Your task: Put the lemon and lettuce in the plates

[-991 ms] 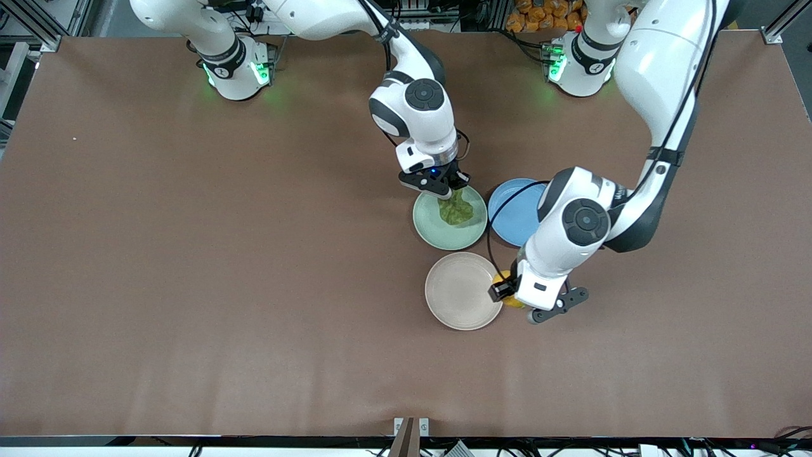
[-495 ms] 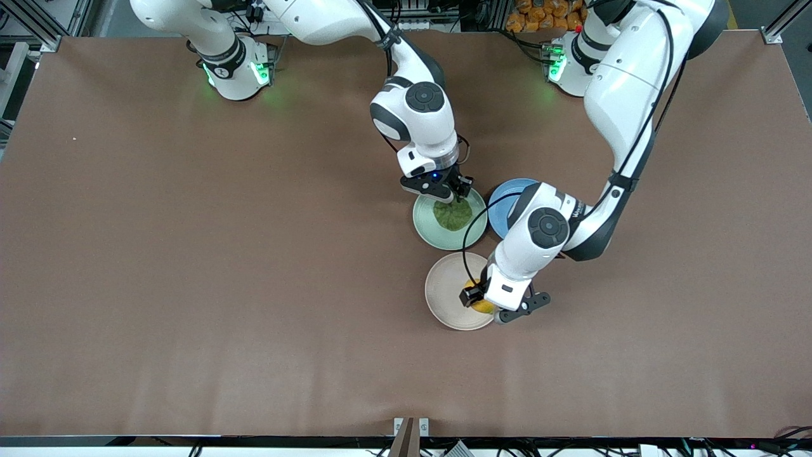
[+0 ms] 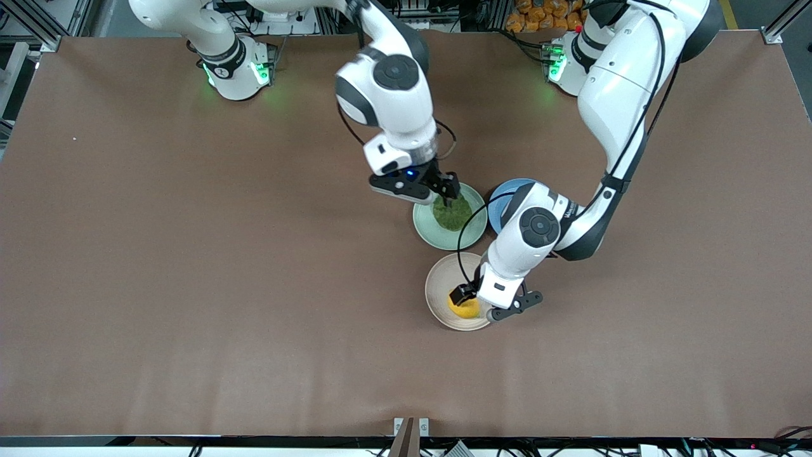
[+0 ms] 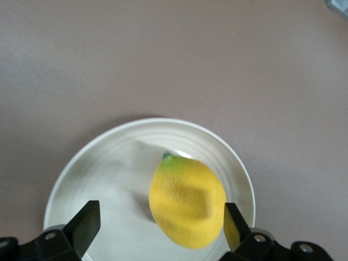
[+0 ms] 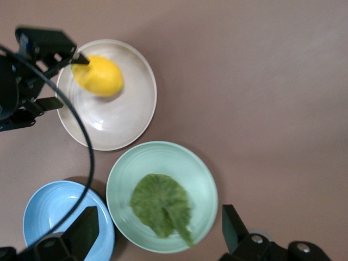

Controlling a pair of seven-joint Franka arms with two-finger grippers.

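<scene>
The yellow lemon [image 3: 466,309] lies in the beige-white plate [image 3: 444,279]. My left gripper [image 3: 471,306] is open right over it, one finger at each side; the left wrist view shows the lemon [image 4: 187,201] on the plate [image 4: 98,174] between my left gripper's [image 4: 160,220] spread fingers. The dark green lettuce [image 3: 451,216] lies in the mint green plate [image 3: 426,228]. My right gripper [image 3: 444,193] is open and empty above that plate's rim. The right wrist view shows the lettuce [image 5: 160,204], the mint plate [image 5: 163,157] and the lemon [image 5: 99,76].
A blue plate [image 3: 507,197] sits beside the mint plate toward the left arm's end, partly hidden under the left arm. The three plates stand close together. Bare brown table lies all around them.
My left gripper carried the lemon from beside the beige plate to over it and opened; the lemon now lies in the plate. My right gripper rose off the lettuce, leaving it flat in the mint plate.
</scene>
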